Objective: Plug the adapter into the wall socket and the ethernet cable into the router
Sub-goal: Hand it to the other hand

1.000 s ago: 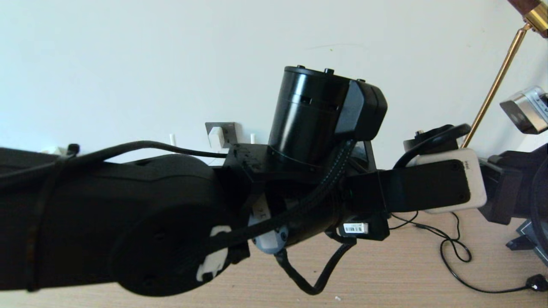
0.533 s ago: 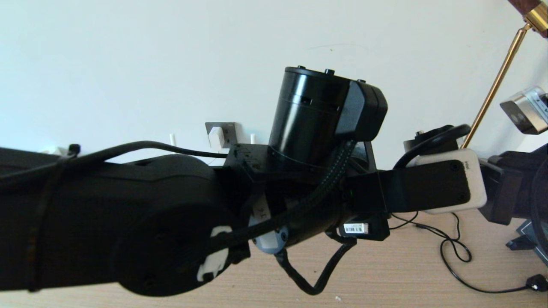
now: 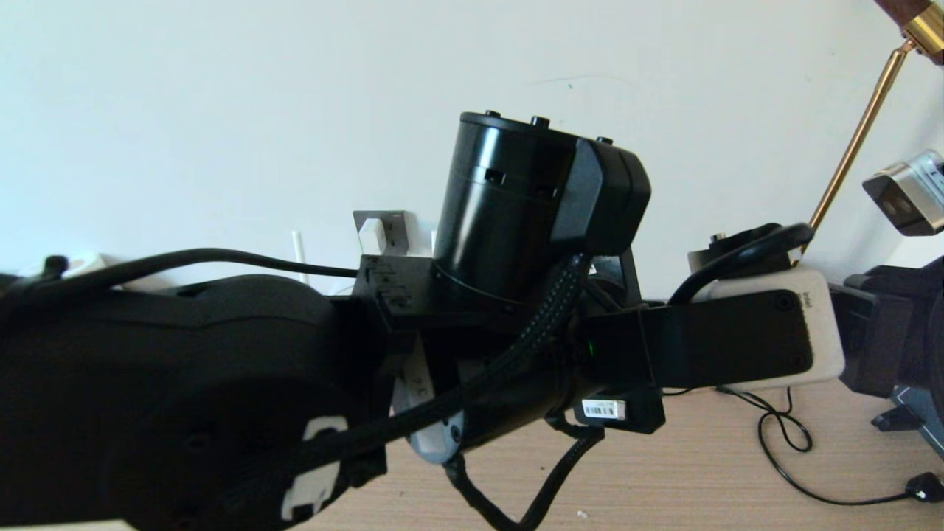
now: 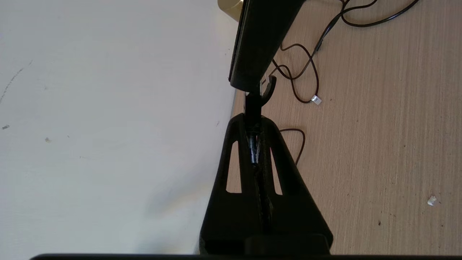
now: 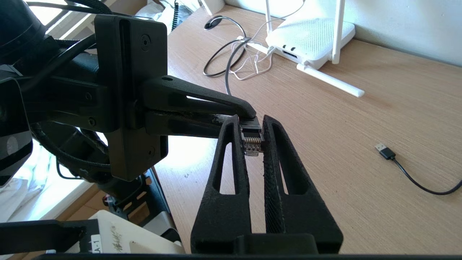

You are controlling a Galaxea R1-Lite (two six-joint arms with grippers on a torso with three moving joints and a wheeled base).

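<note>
While our left arm fills most of the head view, we can still see the dark wall socket [image 3: 389, 230] on the white wall behind it, with the white adapter [image 3: 372, 234] sitting in it. One router [image 3: 297, 247] antenna pokes up just beside the arm. A thin black cord [image 3: 785, 450] loops on the wooden desk [image 3: 664, 472] at the right, and a brass lamp stem [image 3: 855, 140] slants up the wall. Neither claw's tips show here.

From the left wrist, we look along our left gripper [image 4: 253, 121], its two fingers pressed together on the black sleeve of the ethernet cable [image 4: 252, 104]. The plug's long axis runs straight out from the tips, toward the right gripper's finger just ahead.

From the right wrist, our right gripper [image 5: 251, 124] has its fingers set close on either side of the cable's clear plug tip [image 5: 251, 146], gold contacts facing the camera, with the tip pointing back toward the camera. The left gripper's fingers [image 5: 202, 104] come in from the side, level, and pinch the same plug at its black end. Beyond them the white router lies flat on the desk near the wall, well apart from the plug, one antenna lying flat on the desk and two standing upright. A loose USB plug [image 5: 384, 151] lies on the desk.
</note>
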